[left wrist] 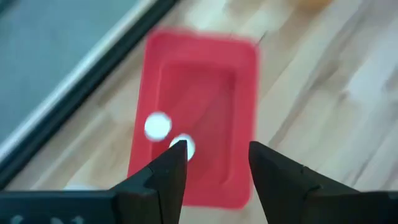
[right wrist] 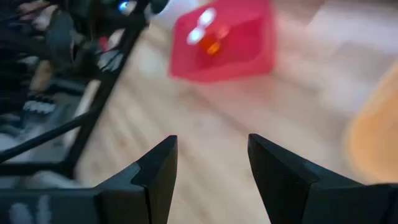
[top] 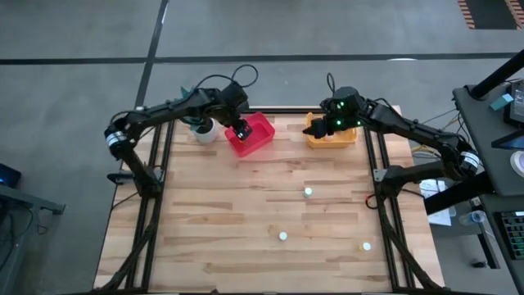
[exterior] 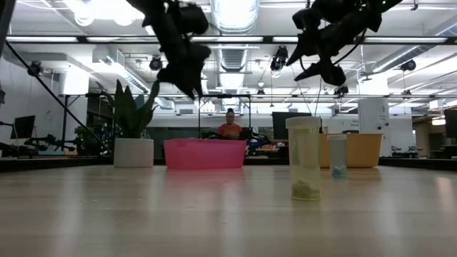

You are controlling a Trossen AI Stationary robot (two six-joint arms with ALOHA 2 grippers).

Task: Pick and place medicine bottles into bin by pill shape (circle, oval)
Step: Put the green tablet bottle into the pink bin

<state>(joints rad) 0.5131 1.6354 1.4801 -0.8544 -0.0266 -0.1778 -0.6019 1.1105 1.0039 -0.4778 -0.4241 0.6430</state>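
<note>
The left gripper hangs over the red bin at about 11 o'clock on the table; its fingers are spread apart and hold nothing. Below them, two white caps of bottles lie inside the red bin.

The right gripper hovers at the side of the yellow bin, at about 1 o'clock; it is released and empty too, as the right wrist view shows.

Three bottles stand on the table: one near the centre, one at about 6 o'clock, one at about 5 o'clock. A white pot stands just beside the red bin.
</note>
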